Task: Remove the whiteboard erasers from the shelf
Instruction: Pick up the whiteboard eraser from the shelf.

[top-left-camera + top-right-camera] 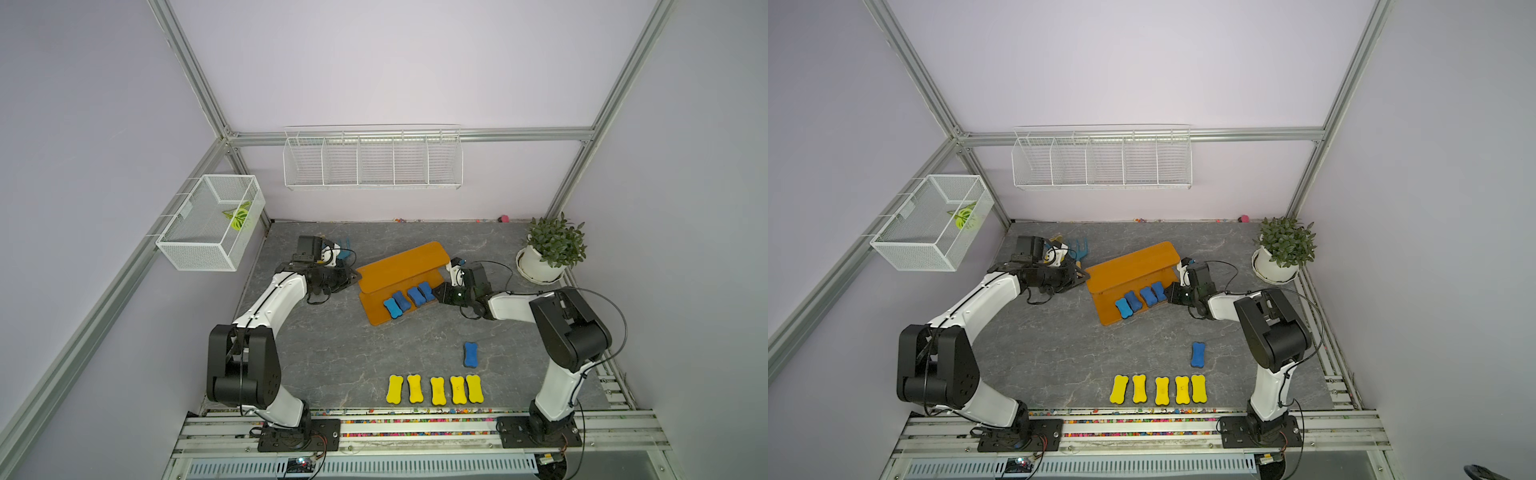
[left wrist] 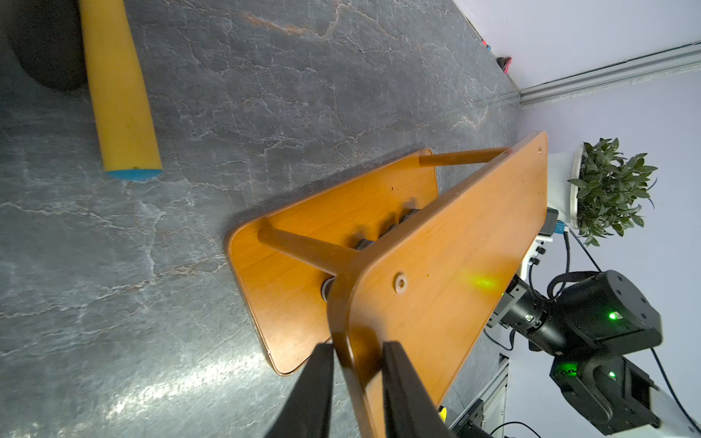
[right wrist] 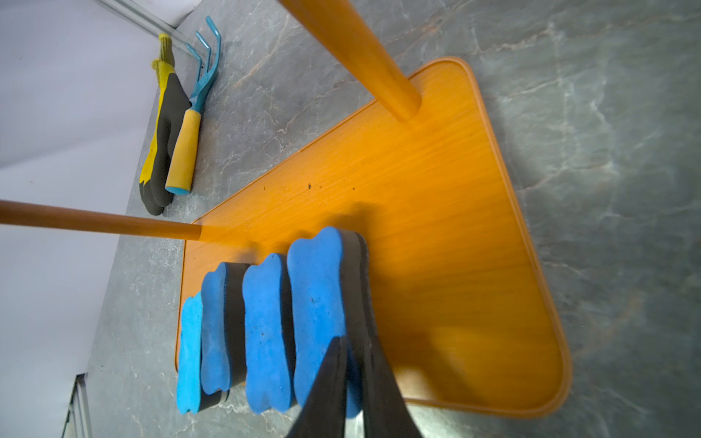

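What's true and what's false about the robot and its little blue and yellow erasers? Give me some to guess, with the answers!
1. Five yellow erasers lie in a row on the table. True.
2. The shelf holds two erasers on its top board. False: that board is bare; four blue erasers sit on the lower board.
3. The left arm's fingers clamp the edge of the shelf's top board. True.
4. The right arm's fingers hang empty above the yellow erasers. False: they pinch the end blue eraser on the shelf.
5. One lone blue eraser lies on the table, off the shelf. True.
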Controlling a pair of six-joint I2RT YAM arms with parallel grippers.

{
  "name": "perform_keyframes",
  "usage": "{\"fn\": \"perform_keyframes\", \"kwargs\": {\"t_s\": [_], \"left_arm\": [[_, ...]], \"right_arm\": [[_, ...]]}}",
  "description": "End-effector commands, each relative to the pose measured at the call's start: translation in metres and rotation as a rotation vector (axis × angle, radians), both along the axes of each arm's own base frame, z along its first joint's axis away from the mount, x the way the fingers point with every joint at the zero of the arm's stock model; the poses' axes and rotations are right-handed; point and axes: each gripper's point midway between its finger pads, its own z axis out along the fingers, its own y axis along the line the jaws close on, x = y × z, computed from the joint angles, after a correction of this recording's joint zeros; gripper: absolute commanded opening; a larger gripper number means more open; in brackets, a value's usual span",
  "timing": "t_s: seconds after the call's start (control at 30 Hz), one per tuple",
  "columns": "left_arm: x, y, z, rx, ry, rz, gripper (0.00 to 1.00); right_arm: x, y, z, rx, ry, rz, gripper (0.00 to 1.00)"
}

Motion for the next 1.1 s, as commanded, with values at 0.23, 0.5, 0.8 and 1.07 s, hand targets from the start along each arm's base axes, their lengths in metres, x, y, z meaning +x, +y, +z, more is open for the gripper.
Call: {"fn": "perform_keyframes", "kwargs": {"t_s": [0.23, 0.5, 0.8, 1.07], "left_arm": [[0.002, 0.005, -0.007, 0.020, 0.008, 0.000, 0.28], [0.002, 0.005, -0.007, 0.019, 0.008, 0.001, 0.28], [0.002, 0.005, -0.005, 0.011, 0.003, 0.001, 0.28], [0.002, 0.005, -0.003, 0.010, -0.001, 0.001, 0.28]], "right_arm": [[-0.012, -0.002, -0.013, -0.011, 0.028, 0.003, 0.05], [-0.012, -0.002, 0.005, 0.003, 0.007, -0.010, 0.01], [-0.021, -0.012, 0.016, -0.026, 0.011, -0.031, 0.00], [-0.044, -0.020, 0.013, -0.054, 0.038, -0.054, 0.00]]}}
